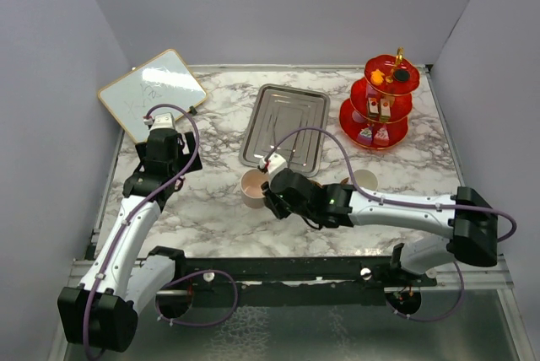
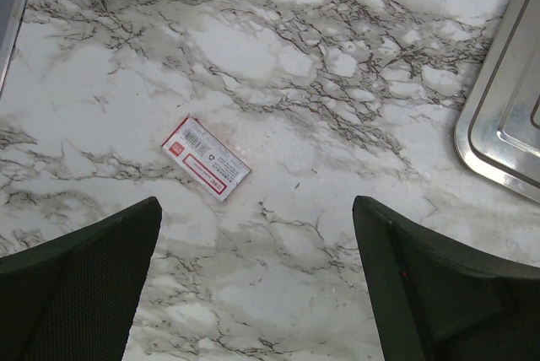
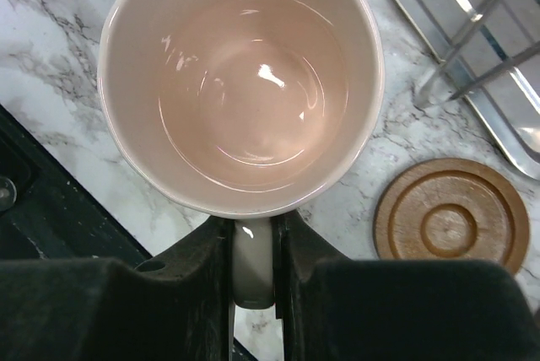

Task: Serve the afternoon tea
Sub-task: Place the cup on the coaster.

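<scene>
Holding: your right gripper (image 3: 253,247) is clamped on the handle of the pink cup (image 3: 243,83), which is upright and empty.
Cup place: just in front of the steel tray (image 1: 284,125), by its near left corner.
Saucer: you have one brown saucer (image 3: 451,226) beside the cup, close to the tray's edge.
Left gripper: your left gripper (image 2: 253,234) hangs with fingers spread wide over marble with a small white-and-red packet on it, left of the tray.
Stand: the red three-tier stand (image 1: 375,137) sits right of the tray, with cake pieces (image 1: 378,108) on its tiers.
</scene>
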